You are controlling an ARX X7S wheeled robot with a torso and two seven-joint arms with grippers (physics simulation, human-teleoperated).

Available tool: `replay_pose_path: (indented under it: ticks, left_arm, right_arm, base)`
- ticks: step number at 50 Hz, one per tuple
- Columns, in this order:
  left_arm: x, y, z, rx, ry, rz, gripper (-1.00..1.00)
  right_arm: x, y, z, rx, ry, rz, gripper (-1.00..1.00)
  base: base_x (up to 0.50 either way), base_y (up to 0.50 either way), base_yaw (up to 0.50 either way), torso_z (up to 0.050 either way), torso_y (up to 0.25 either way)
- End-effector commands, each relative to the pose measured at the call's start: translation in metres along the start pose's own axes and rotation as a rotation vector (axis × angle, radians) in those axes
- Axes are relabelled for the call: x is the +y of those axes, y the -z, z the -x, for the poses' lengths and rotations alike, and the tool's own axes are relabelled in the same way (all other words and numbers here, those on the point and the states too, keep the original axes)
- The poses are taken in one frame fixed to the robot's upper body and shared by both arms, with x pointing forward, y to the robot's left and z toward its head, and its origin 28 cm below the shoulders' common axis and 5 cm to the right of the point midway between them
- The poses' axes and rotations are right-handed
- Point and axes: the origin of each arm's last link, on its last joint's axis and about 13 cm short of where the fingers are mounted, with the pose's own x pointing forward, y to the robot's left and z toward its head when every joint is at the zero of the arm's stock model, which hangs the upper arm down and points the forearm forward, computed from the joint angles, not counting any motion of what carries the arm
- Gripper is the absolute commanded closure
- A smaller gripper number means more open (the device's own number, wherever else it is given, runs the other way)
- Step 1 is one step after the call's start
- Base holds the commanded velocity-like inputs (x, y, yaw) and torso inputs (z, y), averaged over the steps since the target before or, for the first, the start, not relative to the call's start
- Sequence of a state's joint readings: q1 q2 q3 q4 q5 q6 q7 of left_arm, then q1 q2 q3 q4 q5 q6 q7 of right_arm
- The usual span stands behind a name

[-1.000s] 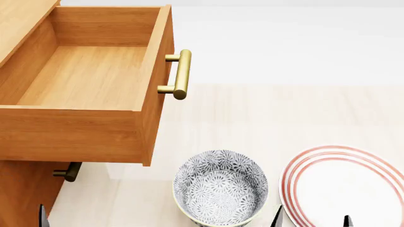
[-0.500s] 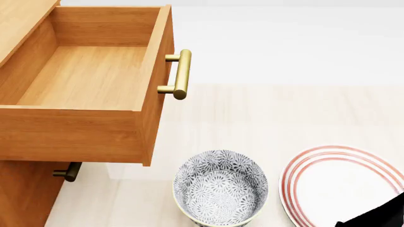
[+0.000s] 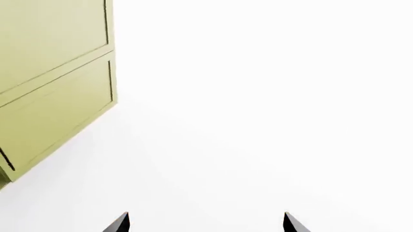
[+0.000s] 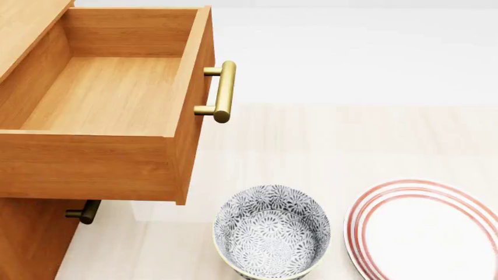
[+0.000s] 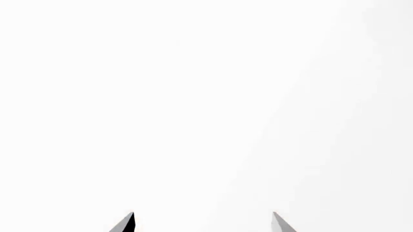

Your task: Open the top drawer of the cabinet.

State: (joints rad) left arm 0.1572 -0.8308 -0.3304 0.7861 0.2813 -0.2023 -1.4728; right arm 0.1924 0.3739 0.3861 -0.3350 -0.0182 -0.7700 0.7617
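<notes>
Pale wood flooring fills my head view, with the patterned bowl nearest me as my landmark. Beside the bowl sits a red-ringed plate. Beyond the bowl and toward my left stands the cabinet, its top drawer pulled well out, plain wood inside, brass handle untouched. I judge the task essentially finished. My left gripper and right gripper each show only two fingertips spread apart, holding nothing, the right facing blank white, the left facing white with a pale green cabinet at the upper left.

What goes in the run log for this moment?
top drawer: pulled out, empty | left gripper: open, holding nothing | right gripper: open, holding nothing | bowl, plate: untouched
</notes>
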Motion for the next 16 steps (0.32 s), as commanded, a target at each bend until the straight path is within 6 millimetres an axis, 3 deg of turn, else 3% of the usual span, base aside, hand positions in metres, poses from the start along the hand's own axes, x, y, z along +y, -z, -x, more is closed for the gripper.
replay_pose_path:
  ticks: [1,8,16]
  left_arm:
    - [0.016,-0.026,-0.045,-0.181,-0.09,0.01,-1.0]
    - [0.028,-0.037,-0.069,-0.182,-0.166,0.035,-1.0]
    - [0.025,-0.038,-0.065,-0.172,-0.15,0.041,-1.0]
  right_arm:
    - [-0.006,-0.028,-0.045,-0.185,0.107,0.001,-1.0]
    - [-0.007,-0.039,-0.057,-0.22,0.128,-0.022,-1.0]
    - [-0.006,-0.04,-0.056,-0.21,0.119,-0.031,-1.0]
  base:
    - [0.0,0.0,0.0,0.0,0.0]
    - [0.0,0.0,0.0,0.0,0.0]
    - [0.0,0.0,0.0,0.0,0.0]
